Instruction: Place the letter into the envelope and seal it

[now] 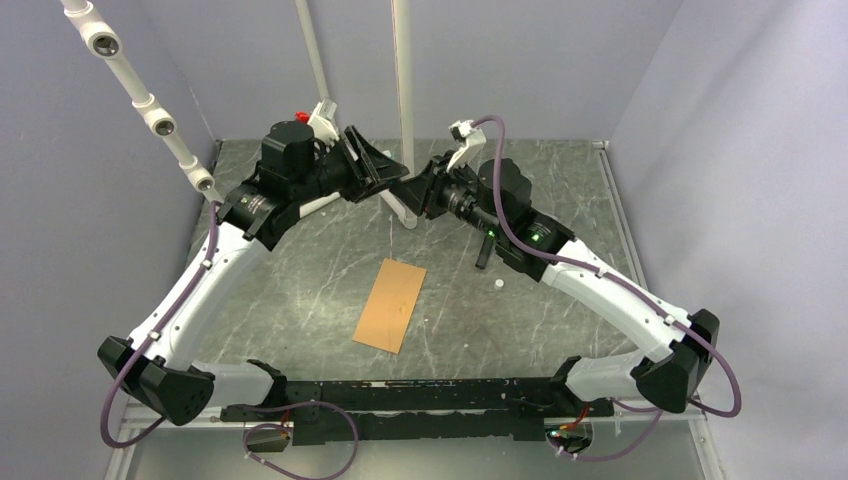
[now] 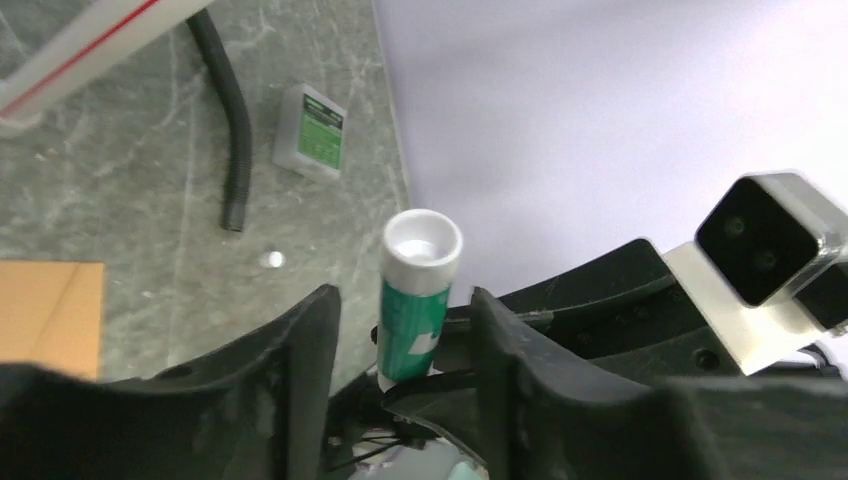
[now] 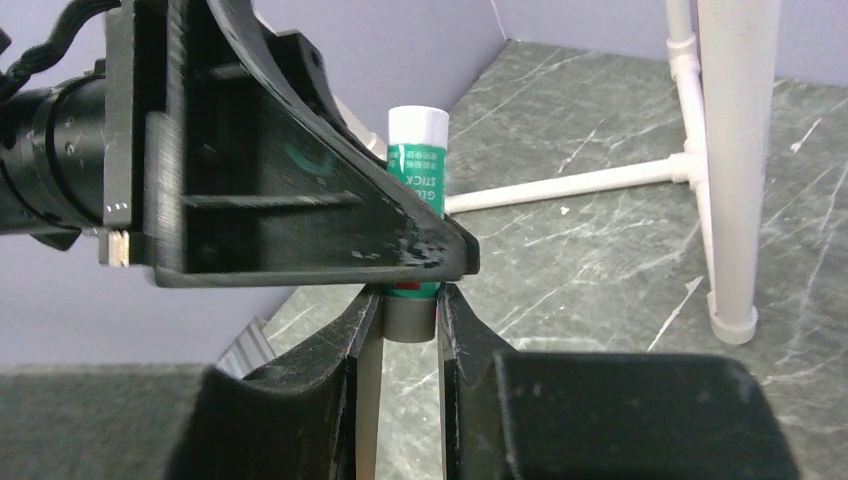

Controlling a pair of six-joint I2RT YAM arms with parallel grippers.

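Observation:
The orange-brown envelope (image 1: 390,305) lies flat in the middle of the table, and its corner shows at the left edge of the left wrist view (image 2: 50,310). No peach-pink letter is in view. Both grippers meet high above the back of the table. My right gripper (image 3: 408,300) is shut on the grey lower end of a green glue stick (image 3: 415,170) with a white cap. My left gripper (image 2: 402,300) is open, its fingers on either side of the stick (image 2: 415,310) with a gap on each side. In the top view the left gripper (image 1: 393,180) and right gripper (image 1: 422,190) almost touch.
White pipe posts (image 1: 405,100) stand on the table at the back, one foot beside the grippers (image 3: 735,200). A small green-and-white box (image 2: 312,130), a black hose (image 2: 235,120) and a small white bit (image 1: 497,285) lie right of the envelope.

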